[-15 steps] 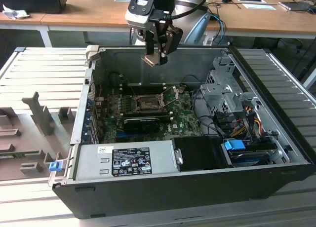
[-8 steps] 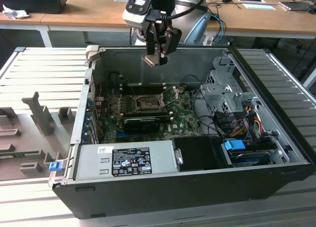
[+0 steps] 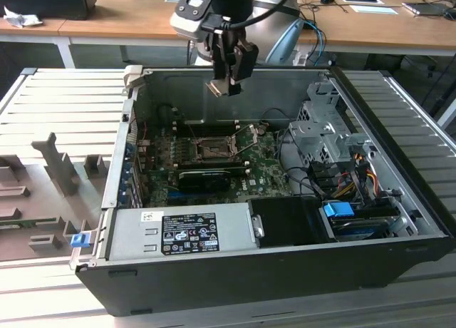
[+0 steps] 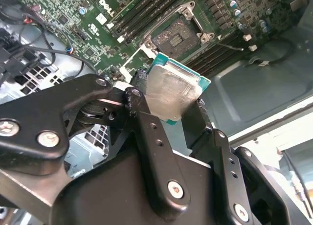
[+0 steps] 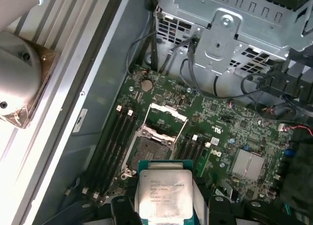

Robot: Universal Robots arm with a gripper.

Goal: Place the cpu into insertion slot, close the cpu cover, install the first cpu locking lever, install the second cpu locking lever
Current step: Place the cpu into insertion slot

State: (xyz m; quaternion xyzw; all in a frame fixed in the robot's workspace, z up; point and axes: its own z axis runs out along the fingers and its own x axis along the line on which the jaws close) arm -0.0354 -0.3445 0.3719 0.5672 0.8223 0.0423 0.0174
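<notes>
The fingers (image 4: 146, 122) of the end effector (image 4: 171, 103) hide the cpu (image 4: 171, 85) at its gripped edges; the first wrist view's border crops it.

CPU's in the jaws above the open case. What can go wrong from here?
1. Slip: the jaws pinch the cpu by its edges only, well above the motherboard. If the grip loosens, it probably drops onto the board.
2. Clip: the cpu cover stands raised beside the insertion slot. A descent that drifts toward that side could strike it, or land the cpu crooked.
</notes>
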